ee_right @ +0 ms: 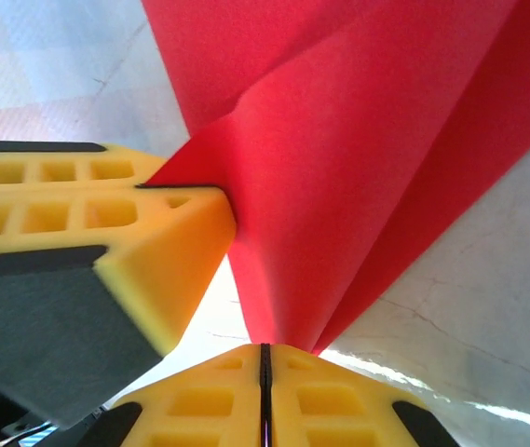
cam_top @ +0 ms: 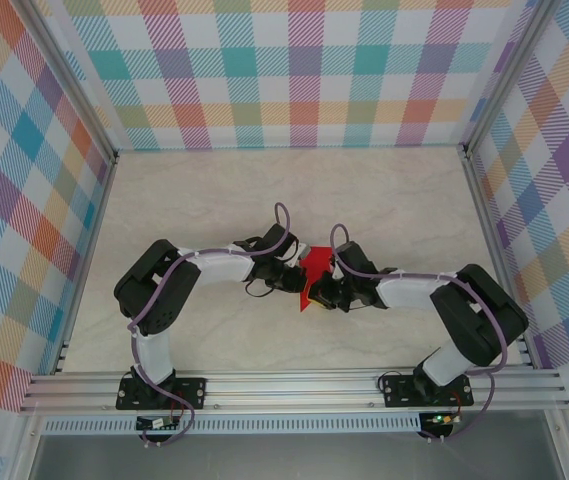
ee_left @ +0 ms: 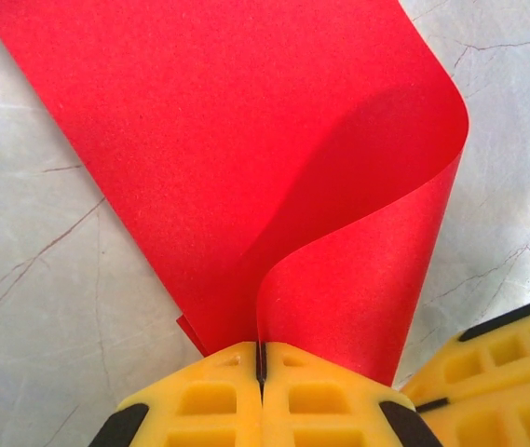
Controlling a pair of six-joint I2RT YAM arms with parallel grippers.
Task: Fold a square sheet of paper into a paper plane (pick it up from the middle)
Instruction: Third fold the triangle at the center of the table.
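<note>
- The square sheet of paper (cam_top: 313, 270) sits near the middle of the table (cam_top: 214, 200), between the two arms' tips and a little right of centre.
- From above it is a narrow red shape. Its long axis slants from near-left to far-right, with the near end the more pointed one.
- It is no longer flat. In the left wrist view (ee_left: 246, 140) a broad layer spreads away from the camera, while a second flap on the right rises and curls over in a soft, uncreased bend.
- In the right wrist view (ee_right: 367, 140) the paper fans upward from a narrow pinched end. A sharp fold edge runs from the left side up toward the right, and layered edges show along the right.
- Whether any part rests on the table cannot be told.
- The left gripper (ee_left: 261, 358) is fully closed: its yellow fingers (ee_left: 209, 396) meet with only a thin seam between them, and the paper's gathered end is clamped in that seam.
- The right gripper (ee_right: 265, 354) is likewise squeezed together on the narrow end of the paper, with no gap between its pads.
- The two grippers sit just beside each other. The left one (ee_right: 183, 191) bites the paper's left edge in the right wrist view, and the right one's fingers (ee_left: 502, 368) appear at the near-right corner of the left wrist view.
- Plaid walls (cam_top: 304, 70) surround the pale marbled table.
</note>
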